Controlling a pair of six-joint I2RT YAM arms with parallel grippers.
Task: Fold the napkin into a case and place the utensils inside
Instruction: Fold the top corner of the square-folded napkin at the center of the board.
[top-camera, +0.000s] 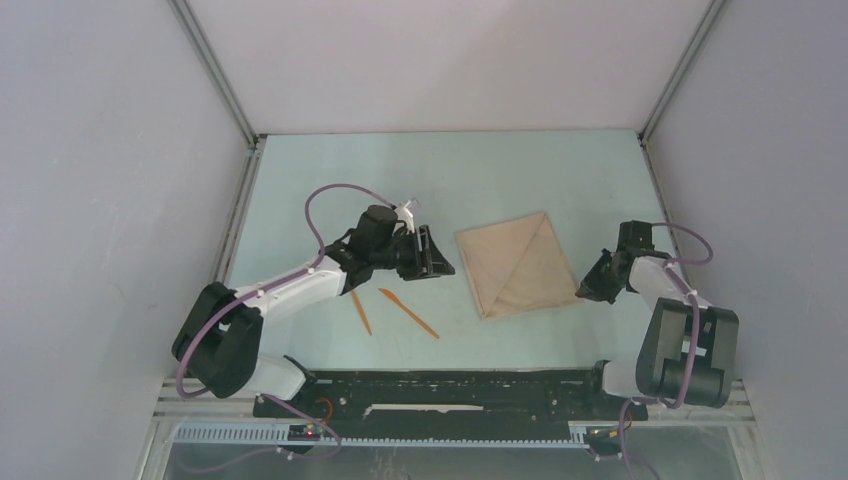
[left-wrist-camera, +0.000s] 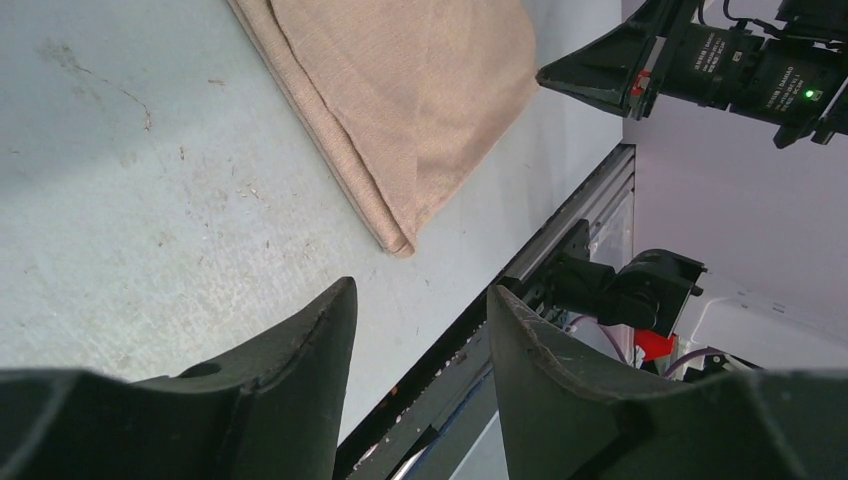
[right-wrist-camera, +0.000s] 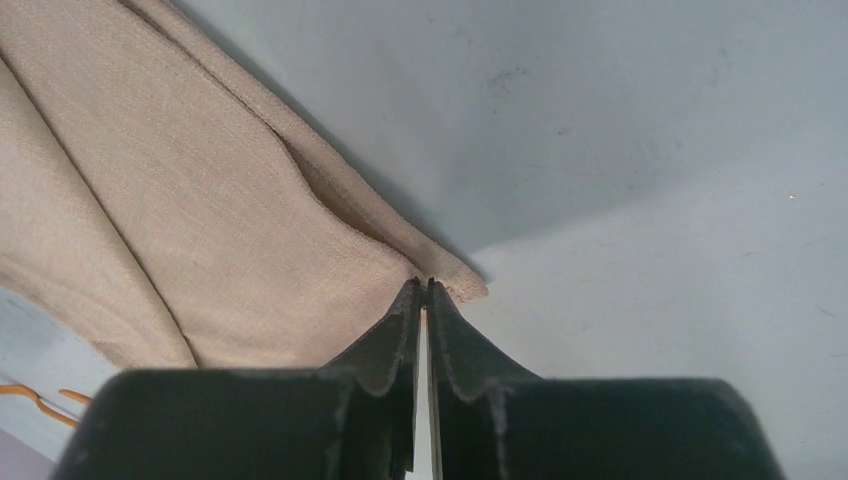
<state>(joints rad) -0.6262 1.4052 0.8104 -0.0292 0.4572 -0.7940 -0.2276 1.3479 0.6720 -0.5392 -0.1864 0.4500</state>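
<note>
One thin pinch: your right gripper (right-wrist-camera: 424, 287) held only the napkin's (right-wrist-camera: 200, 220) corner edge, liable to slip; left gripper (left-wrist-camera: 420, 292) hung half-open, empty

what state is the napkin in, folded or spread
Folded: the napkin shows a diagonal crease from above and doubled layers at its edge.

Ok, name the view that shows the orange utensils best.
Top external: both utensils lie on the table, left of the napkin. The right wrist view catches only an orange sliver at its bottom left edge; the left wrist view shows none.
</note>
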